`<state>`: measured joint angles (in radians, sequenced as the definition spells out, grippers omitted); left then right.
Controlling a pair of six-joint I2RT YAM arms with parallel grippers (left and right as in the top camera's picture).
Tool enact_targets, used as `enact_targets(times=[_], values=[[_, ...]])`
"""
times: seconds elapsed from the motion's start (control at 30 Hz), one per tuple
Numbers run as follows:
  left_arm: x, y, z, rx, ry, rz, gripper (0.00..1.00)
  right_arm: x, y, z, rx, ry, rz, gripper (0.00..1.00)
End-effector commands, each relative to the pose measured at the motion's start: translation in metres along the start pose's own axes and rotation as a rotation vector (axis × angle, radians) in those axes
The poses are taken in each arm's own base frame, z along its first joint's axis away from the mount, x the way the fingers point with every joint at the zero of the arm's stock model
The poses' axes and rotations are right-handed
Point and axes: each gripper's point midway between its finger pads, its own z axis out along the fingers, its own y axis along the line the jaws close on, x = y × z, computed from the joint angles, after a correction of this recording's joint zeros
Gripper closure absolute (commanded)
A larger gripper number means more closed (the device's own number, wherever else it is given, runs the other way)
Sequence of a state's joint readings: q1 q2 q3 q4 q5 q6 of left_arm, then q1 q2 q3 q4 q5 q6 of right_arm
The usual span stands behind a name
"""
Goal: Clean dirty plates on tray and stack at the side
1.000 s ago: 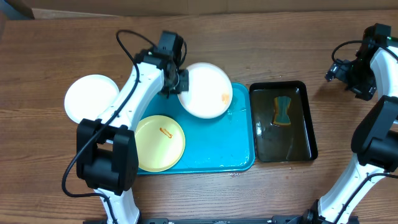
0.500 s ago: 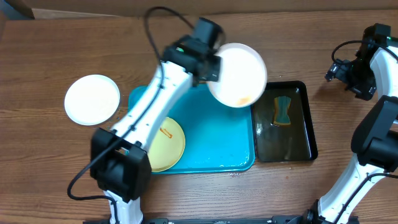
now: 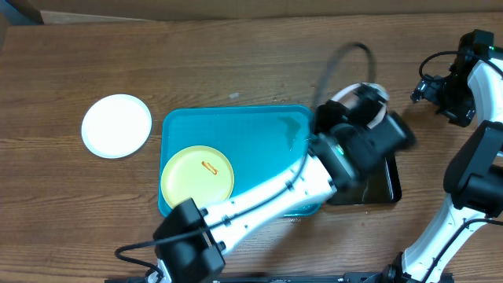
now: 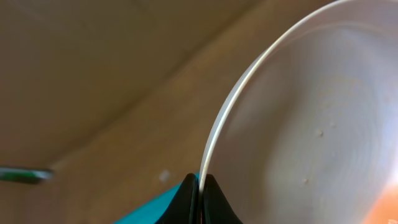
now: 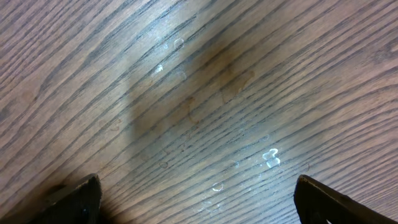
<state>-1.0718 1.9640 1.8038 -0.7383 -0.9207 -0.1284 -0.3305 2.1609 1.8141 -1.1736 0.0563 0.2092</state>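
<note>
Left wrist view: the left jaws are pinched tight on the thin rim of the held white plate [image 4: 323, 124] at the bottom centre. The plate stands on edge and fills the right half of the frame. An orange smear [image 4: 387, 198] shows at the lower right, with a few droplets on the plate's face.

The plate looks stiff and light, probably slick where wet. The rim is the only place for a two-finger pinch. Held at one point, it may swing, so the grip should stay firm.

Overhead view: the left arm [image 3: 314, 177] reaches from the bottom left across the turquoise tray [image 3: 251, 134] to the black tray [image 3: 391, 185] at centre right, and only an arc of the held plate shows there. The yellow-green plate [image 3: 197, 174], with a red mark, lies in the turquoise tray's lower left. A second white plate [image 3: 116, 126] lies on the table [image 3: 236, 55] at the upper left, well apart.

Right wrist view: the right jaws stand wide, holding nothing, over bare wood with droplets.
</note>
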Motion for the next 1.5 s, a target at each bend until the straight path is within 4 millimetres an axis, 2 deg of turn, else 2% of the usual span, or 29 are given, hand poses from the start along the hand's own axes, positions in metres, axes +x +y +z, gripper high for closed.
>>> enact_targets(times=[0.0,0.1,0.2,0.47,0.53,0.6,0.7,0.77,0.83,0.9,0.93,1.0,1.1,1.13,1.2,1.3,1.37,1.47], values=[[-0.029,0.04,-0.032,-0.301,-0.101,0.082,0.96,-0.008,0.004,-0.015,-0.011,-0.046,0.001,0.0],[-0.041,0.038,-0.046,-0.335,-0.142,0.097,0.96,-0.008,0.004,-0.015,-0.011,-0.046,0.001,0.0],[-0.049,0.034,-0.052,-0.328,-0.168,0.095,0.96,-0.008,0.004,-0.015,-0.011,-0.046,0.001,0.0],[-0.053,0.033,-0.053,-0.316,-0.186,0.033,0.96,-0.008,0.004,-0.015,-0.011,-0.046,0.001,0.0],[-0.052,0.026,-0.05,-0.273,-0.193,-0.003,0.96,-0.008,0.004,-0.015,-0.011,-0.046,0.001,0.0],[-0.048,0.01,-0.044,-0.171,-0.183,0.007,0.96,-0.008,0.004,-0.015,-0.011,-0.046,0.001,0.0],[-0.03,-0.024,-0.03,0.06,-0.112,0.003,0.96,-0.008,0.004,-0.015,-0.011,-0.046,0.001,0.0],[-0.011,-0.049,-0.018,0.29,-0.005,-0.083,0.96,-0.008,0.004,-0.016,-0.011,-0.047,0.001,0.0],[0.001,-0.072,-0.015,0.525,0.088,-0.133,0.96,-0.008,0.004,-0.015,-0.011,-0.046,0.001,0.0],[0.007,-0.081,-0.013,0.721,0.159,-0.18,0.96,-0.008,0.004,-0.015,-0.011,-0.046,0.001,0.0],[0.008,-0.079,-0.011,0.797,0.191,-0.218,0.96,-0.008,0.004,-0.016,-0.011,-0.047,0.001,0.0],[0.009,-0.069,-0.002,0.893,0.234,-0.289,0.96,-0.008,0.004,-0.015,-0.011,-0.046,0.001,0.0],[0.012,-0.033,0.025,0.973,0.284,-0.417,0.96,-0.008,0.004,-0.015,-0.011,-0.046,0.001,0.0],[0.019,-0.003,0.046,0.977,0.316,-0.496,0.96,-0.008,0.004,-0.015,-0.011,-0.046,0.001,0.0],[0.034,0.032,0.069,0.951,0.364,-0.591,0.96,-0.008,0.004,-0.015,-0.011,-0.046,0.001,0.0],[0.068,0.087,0.096,0.895,0.454,-0.722,0.96,-0.008,0.004,-0.015,-0.011,-0.046,0.001,0.0],[0.1,0.13,0.113,0.817,0.527,-0.82,0.96,-0.008,0.004,-0.015,-0.011,-0.046,0.001,0.0],[0.144,0.186,0.128,0.708,0.602,-0.945,0.96,-0.008,0.004,-0.015,-0.011,-0.046,0.001,0.0]])
